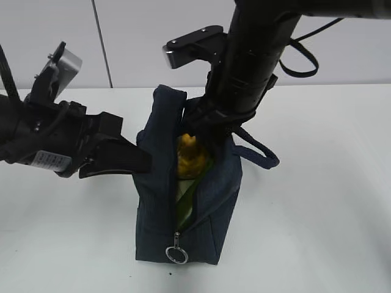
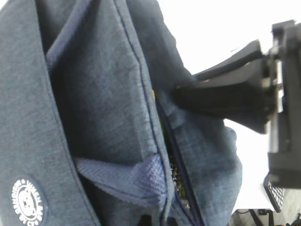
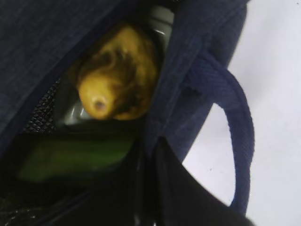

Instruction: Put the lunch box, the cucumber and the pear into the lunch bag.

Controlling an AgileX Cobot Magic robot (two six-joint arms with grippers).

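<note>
Where the white desk (image 1: pixel 330 201) meets a pale panelled wall (image 1: pixel 153 36), exterior view: navy lunch bag (image 1: pixel 153 213) upright, zipper open, ring pull (image 1: pixel 176 254) low in front; pear (image 1: pixel 190 155) and cucumber (image 1: pixel 189 195) inside. Left gripper (image 1: pixel 137 160) against the bag's left wall, right gripper (image 1: pixel 211 122) at its rim.

Left wrist: fabric, round white logo (image 2: pixel 28 207) (unseen elsewhere).

Right wrist: pear above cucumber, pale lunch box (image 3: pixel 162 19) corner behind, handle (image 3: pixel 235 141). Fingers' spread on either side: shut.

The pear (image 1: pixel 189 155) and cucumber (image 1: pixel 190 195) lie inside the lunch bag (image 1: pixel 156 207) (pear behind), standing mid-table (image 1: pixel 317 213).
</note>
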